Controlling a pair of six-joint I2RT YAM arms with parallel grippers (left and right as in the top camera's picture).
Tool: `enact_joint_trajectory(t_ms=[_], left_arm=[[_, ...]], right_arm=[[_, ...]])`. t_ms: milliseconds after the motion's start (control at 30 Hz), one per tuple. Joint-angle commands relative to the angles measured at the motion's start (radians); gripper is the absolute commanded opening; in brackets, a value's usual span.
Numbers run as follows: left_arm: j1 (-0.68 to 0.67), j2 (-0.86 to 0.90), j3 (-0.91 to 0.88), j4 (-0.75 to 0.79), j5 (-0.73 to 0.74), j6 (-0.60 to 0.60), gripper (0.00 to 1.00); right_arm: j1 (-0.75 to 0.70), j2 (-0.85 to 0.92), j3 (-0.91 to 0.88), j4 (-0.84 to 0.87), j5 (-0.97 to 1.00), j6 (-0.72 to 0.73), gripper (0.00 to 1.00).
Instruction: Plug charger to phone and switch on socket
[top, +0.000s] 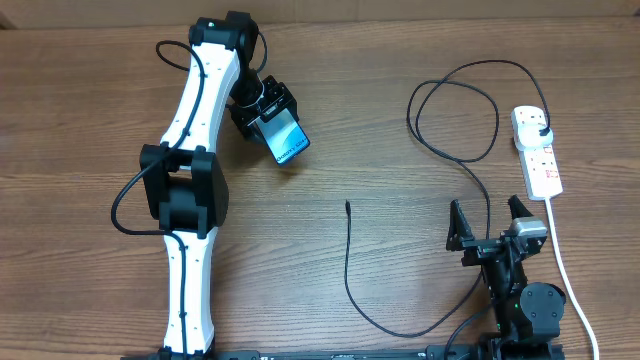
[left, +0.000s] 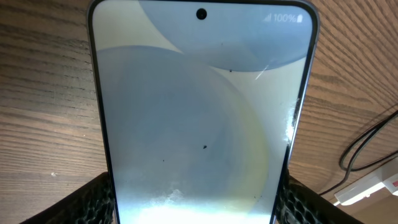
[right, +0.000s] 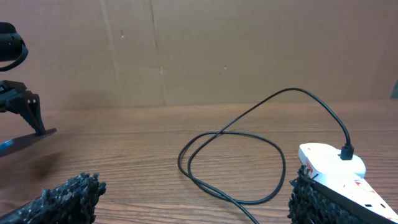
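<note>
L gripper (top: 272, 122) clamped on slim blue-screen smartphone (top: 289, 141), held tilted off brown wooden table (top: 360, 100), upper left-centre. R gripper (top: 489, 218) spread wide, empty, just beside white elongated power strip (top: 541, 160) w/ red switch marks. Thin black charger cable (top: 346, 250): plug sits in strip's far outlet, connector tip loose mid-table, well apart from phone.

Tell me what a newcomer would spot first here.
The lit blue phone, gripped in the left claw at upper left. Next the black charger, looping from its plug in the white socket at the right edge, with its free tip lying loose in the middle. The right claw sits open and empty at lower right.
</note>
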Motion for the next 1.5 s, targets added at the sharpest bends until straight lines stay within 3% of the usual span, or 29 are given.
enact_joint_trajectory(t_ms=[0, 433, 567, 967, 1267, 1467], left_arm=[[-0.007, -0.006, 0.029, -0.002, -0.001, 0.018, 0.04], [-0.009, -0.006, 0.029, -0.014, 0.005, 0.023, 0.04], [-0.01, -0.006, 0.029, -0.014, 0.005, 0.023, 0.04], [-0.011, -0.006, 0.029, -0.013, 0.005, 0.022, 0.04], [-0.011, -0.006, 0.029, -0.013, 0.006, 0.018, 0.04], [-0.011, -0.006, 0.029, -0.012, 0.006, 0.014, 0.04]], right_arm=[[0.005, -0.009, -0.011, 0.004, 0.003, -0.002, 1.0], [0.005, -0.009, -0.01, 0.035, 0.018, -0.001, 1.0], [0.005, -0.009, -0.009, 0.035, 0.016, 0.06, 1.0], [0.004, 0.029, 0.152, -0.056, -0.035, 0.059, 1.0], [0.004, 0.328, 0.406, -0.116, -0.155, 0.059, 1.0], [0.004, 0.613, 0.65, -0.29, -0.239, 0.069, 1.0]])
